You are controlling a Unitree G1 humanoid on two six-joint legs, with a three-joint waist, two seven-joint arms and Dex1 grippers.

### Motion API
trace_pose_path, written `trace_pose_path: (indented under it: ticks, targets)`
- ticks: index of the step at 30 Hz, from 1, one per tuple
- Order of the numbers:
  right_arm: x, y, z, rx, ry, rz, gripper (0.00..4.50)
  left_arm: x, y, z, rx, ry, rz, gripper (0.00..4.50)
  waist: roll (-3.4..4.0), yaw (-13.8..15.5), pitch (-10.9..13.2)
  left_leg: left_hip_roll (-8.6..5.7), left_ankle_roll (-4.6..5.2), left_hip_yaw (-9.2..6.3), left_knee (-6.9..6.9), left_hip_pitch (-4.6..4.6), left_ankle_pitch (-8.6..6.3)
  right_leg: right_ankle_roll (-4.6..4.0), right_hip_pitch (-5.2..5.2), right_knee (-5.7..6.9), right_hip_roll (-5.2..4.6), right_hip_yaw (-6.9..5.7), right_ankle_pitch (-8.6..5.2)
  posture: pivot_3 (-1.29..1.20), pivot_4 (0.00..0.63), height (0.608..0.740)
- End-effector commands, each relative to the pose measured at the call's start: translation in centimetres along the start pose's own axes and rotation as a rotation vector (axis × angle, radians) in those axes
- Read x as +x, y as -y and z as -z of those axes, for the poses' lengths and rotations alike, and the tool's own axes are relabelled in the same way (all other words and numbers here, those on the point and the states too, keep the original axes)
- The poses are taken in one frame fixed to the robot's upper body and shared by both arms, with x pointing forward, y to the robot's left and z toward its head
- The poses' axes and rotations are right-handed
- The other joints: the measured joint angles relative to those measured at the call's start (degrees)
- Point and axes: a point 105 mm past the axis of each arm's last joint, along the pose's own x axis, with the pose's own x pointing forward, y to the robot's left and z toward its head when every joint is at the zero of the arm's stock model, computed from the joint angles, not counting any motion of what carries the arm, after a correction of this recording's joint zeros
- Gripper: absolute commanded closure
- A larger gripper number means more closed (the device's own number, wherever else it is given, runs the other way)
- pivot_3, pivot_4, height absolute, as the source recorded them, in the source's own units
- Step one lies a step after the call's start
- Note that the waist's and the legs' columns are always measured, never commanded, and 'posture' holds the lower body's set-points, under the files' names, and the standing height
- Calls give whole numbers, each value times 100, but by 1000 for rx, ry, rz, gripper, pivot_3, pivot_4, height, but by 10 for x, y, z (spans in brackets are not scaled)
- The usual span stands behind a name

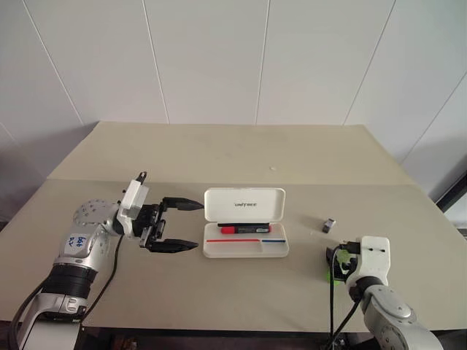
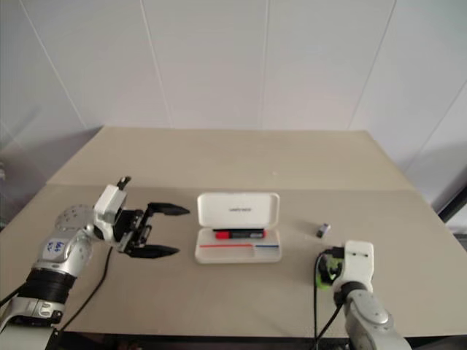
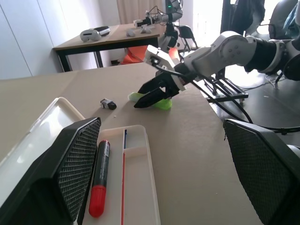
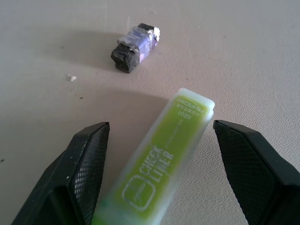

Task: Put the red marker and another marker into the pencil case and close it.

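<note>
Left eye view looks down on a beige table (image 1: 241, 164) with the pencil case (image 1: 246, 233) lying open near its middle, the white lid (image 1: 244, 204) tipped up on the far side and carrying small dark lettering. Inside the case's tray, the red marker (image 1: 246, 229) lies flat along the back compartment, its red part toward the robot's left and its black part toward the right, just behind the red-and-blue stripe. To the left of the case, the left gripper (image 1: 189, 225) hangs above the table pointing toward the case, its 2 black fingers spread wide and holding nothing; it sits just beside the case's left end without touching it. To the right of the case lies a small dark object (image 1: 329, 224), and nearer the robot than that, well to the right of the case, is the right gripper (image 4: 157, 164). In the right wrist view its 2 fingers stand wide apart on either side of the lime-green marker (image 4: 161, 159), which rests on the table between them with printed lettering facing up; neither finger touches it. The left wrist view shows the same green marker beyond the case, under the right gripper's fingers.
</note>
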Motion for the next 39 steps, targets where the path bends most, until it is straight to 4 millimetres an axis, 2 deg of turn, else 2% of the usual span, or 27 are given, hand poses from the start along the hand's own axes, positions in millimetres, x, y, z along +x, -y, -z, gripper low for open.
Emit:
trace_pose_path:
  ticks: [1, 3, 6, 13, 17, 18, 19, 23, 29, 32, 39]
  targets:
    - [-1, 17, 10, -15, -49, 96, 0, -4, 13, -9, 31, 15, 106, 35, -3, -1, -2, 0, 0, 0, 0, -1, 0, 0, 0, -1, 0, 0, 0, 0, 150, 740]
    - [0, 20, 12, -18, -63, 121, 0, -4, 14, -9, 28, 15, 105, 35, -6, -4, -4, -2, 0, 1, 2, -2, 0, 1, 0, -2, -2, 0, 0, 0, 150, 740]
    - [0, 21, 13, -8, -71, 137, 590, -5, 15, -9, 27, 13, 99, 0, -17, 1, -10, -1, 0, 1, 3, -2, 0, 1, 1, -2, -2, 0, 1, 0, 150, 740]
    - [2, 16, 6, -20, -52, 99, 2478, -6, 15, -10, 30, 11, 89, 0, -50, -2, -32, -1, 0, 0, 1, -2, 0, -3, 4, -9, -3, 0, -1, 0, 150, 740]
    - [5, 13, -1, -32, -29, 71, 3816, -6, 14, -10, 32, 11, 84, 0, -49, 5, -32, -1, 0, 0, -2, -2, 0, -2, 3, -10, -3, -1, -1, 0, 150, 740]
    - [5, 12, -2, -32, -27, 66, 4082, -6, 14, -10, 33, 11, 84, 0, -49, 7, -32, -1, 0, -1, -2, -2, 0, -2, 3, -10, -3, -2, -1, 0, 150, 740]
    - [5, 11, -2, -32, -28, 64, 4112, -6, 14, -10, 33, 11, 84, 0, -49, 7, -33, -1, 0, -1, -2, -3, 0, -3, 3, -11, -4, -2, -1, 0, 150, 740]
    - [4, 7, -1, -24, -28, 31, 4126, -6, 14, -10, 35, 13, 82, 0, -49, -3, -33, -1, 0, 0, -4, -4, 0, -3, 3, -15, -4, -2, -1, 0, 150, 740]
    - [0, -3, -19, -26, 100, -79, 4126, -7, 14, -10, 33, 8, 78, 0, -48, -14, -32, 1, 0, 2, -20, -4, 0, -3, -7, -14, -2, -1, -2, 0, 150, 740]
    - [-5, -5, -19, -29, 103, -133, 3187, -5, 14, -9, 33, 10, 79, 0, -47, -17, -31, 2, 0, 4, -30, -5, 0, -4, -14, -13, -2, -1, -2, 0, 150, 740]
    - [-10, 9, -15, -5, 93, -45, 891, -3, 12, -9, 33, 15, 88, 0, -46, -19, -30, 6, 0, 5, -37, -5, 0, -9, -22, -9, 2, -1, -5, 0, 150, 740]
